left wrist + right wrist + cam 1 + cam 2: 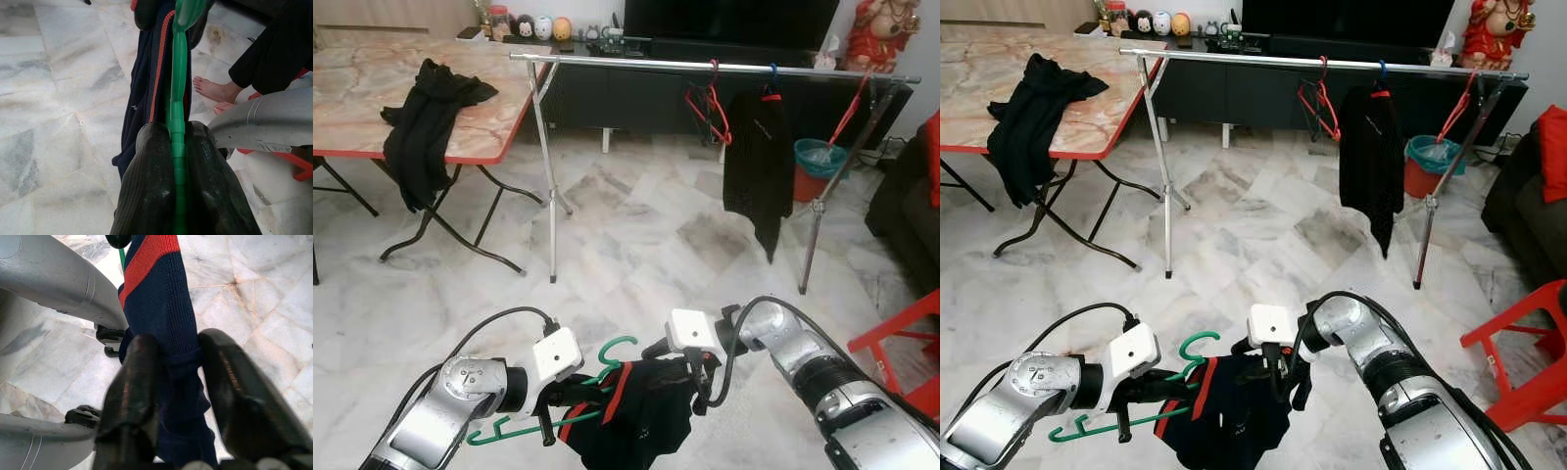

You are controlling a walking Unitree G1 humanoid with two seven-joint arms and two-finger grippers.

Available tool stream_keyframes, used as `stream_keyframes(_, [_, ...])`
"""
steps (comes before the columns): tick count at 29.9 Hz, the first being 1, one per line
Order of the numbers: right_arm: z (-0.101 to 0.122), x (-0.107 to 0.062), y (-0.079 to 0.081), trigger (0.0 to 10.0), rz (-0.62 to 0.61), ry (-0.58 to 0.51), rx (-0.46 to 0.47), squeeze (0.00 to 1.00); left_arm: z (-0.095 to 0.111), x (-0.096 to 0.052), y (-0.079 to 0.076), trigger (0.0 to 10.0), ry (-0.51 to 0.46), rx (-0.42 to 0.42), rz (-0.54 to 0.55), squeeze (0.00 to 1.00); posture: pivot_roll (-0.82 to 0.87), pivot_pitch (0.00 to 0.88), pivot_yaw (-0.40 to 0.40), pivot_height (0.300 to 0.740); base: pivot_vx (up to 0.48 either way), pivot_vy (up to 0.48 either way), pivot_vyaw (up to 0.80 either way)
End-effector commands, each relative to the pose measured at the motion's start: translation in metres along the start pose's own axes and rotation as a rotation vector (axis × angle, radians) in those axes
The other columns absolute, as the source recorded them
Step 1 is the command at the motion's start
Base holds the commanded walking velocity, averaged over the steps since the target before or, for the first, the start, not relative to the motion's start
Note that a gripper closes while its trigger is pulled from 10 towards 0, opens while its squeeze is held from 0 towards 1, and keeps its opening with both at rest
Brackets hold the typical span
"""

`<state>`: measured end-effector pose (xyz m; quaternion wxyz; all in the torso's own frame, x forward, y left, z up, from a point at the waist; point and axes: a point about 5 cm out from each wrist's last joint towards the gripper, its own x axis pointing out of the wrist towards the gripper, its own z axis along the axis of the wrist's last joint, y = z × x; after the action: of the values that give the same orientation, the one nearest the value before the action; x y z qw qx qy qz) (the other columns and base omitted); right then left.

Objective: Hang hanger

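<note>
A two-armed robot stands on a marble floor (636, 235) well short of a drying rail (705, 67), carrying a green hanger (570, 392) draped with a dark, red-trimmed garment (641, 416) low in front of its body. The left gripper (177, 161) has its jaws closed on the hanger's green bar, as the left wrist view shows. The right gripper (178, 377) has its jaws open around a fold of the garment near the shoulder.

The hanger lies roughly level, its long axis running across the robot from left to right, with the hook (619, 349) curling up and away toward the rail.

The rail stands well apart, beyond reach from here, and already carries a red hanger (710, 106) and a black garment (759, 166). Another dark cloth (426, 122) hangs off the tabletop (372, 88) to the left. A person's bare feet (215, 93) stand close beside the robot in the left wrist view.

The risks look plain. The garment seems loosely draped, so lifting it could let it slide off the bar, especially with the right jaws open. The hook faces partly sideways, so it may miss the rail or snag the hangers already there unless turned square. The person's feet are near the walking path.
</note>
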<state>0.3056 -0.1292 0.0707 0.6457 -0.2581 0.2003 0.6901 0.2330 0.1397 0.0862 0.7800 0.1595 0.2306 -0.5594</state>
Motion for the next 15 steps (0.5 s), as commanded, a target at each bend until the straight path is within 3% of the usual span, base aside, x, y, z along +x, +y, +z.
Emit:
stream_keyframes(1, [0.0017, -0.0020, -0.0025, 0.0, -0.002, 0.009, -0.012, 0.00, 0.0081, -0.0012, -0.0007, 0.0, -0.032, 0.021, -0.007, 0.00, 0.10, 0.000, -0.088, 0.740, 0.000, 0.000, 0.00])
stream_keyframes(15, [0.0028, -0.0026, -0.0035, 0.0, 0.000, 0.008, -0.013, 0.00, 0.0044, -0.0010, -0.0032, 0.0, -0.023, 0.015, -0.017, 0.00, 0.10, 0.000, -0.089, 0.740, 0.000, 0.000, 0.00])
